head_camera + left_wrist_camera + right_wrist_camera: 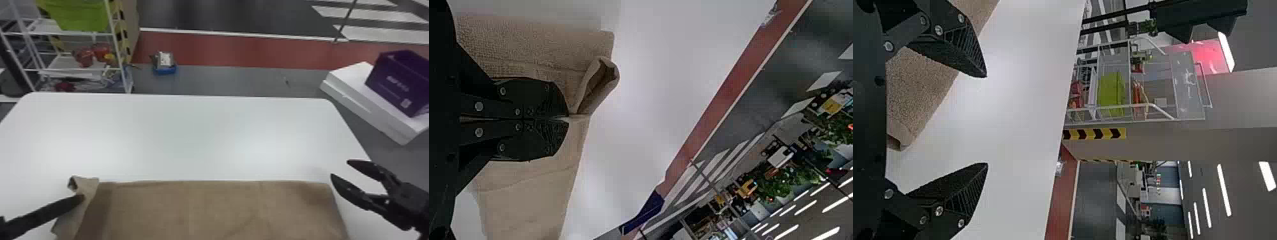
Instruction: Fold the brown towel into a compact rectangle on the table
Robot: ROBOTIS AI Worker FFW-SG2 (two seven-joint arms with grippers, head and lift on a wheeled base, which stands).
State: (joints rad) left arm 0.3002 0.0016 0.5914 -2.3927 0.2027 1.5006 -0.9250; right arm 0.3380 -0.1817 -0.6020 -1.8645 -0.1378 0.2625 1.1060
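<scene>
The brown towel [204,210] lies spread along the table's near edge, its left end lifted and creased. At that end my left gripper [79,199] holds the towel near its far left corner. In the left wrist view, the left gripper [568,117] is shut on the towel [529,200], with a curled bit of cloth standing beside the fingertips. My right gripper [340,167] is open past the towel's right end, nothing between its fingers. In the right wrist view, the right gripper [987,120] has its fingers wide apart, with the towel [918,85] partly behind one finger.
The white table [191,137] stretches away beyond the towel. Behind it at the left stands a white wire rack [116,48] with a green bin. At the right, a purple box [399,83] sits on white boxes [360,95]. A small blue-based item [164,68] is on the floor.
</scene>
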